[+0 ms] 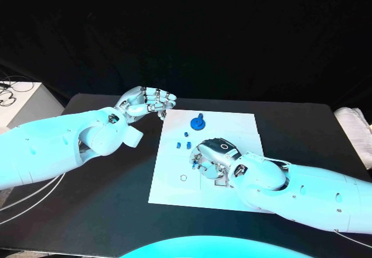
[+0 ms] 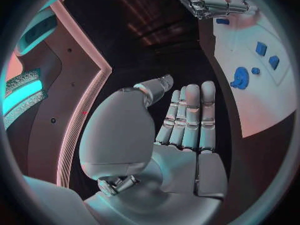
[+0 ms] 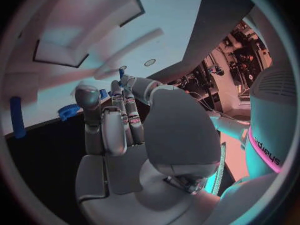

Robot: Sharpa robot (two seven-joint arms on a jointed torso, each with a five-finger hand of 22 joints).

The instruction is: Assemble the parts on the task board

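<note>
Blue gear part beside left hand, spread, empty | right hand above task board, grasp unclear

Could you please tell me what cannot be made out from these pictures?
- Head view: the right hand covers part of the white task board; anything beneath it is hidden.
- Head view: the small blue parts are too small to tell their shape.
- Right wrist view: whether its fingers pinch anything is unclear.

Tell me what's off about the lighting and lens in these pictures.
Head view: cyan light tints the arms and task board. Left wrist view: fisheye bends the board's edges; pinkish cast beside the left hand. Right wrist view: the right hand shadows the board.
</note>
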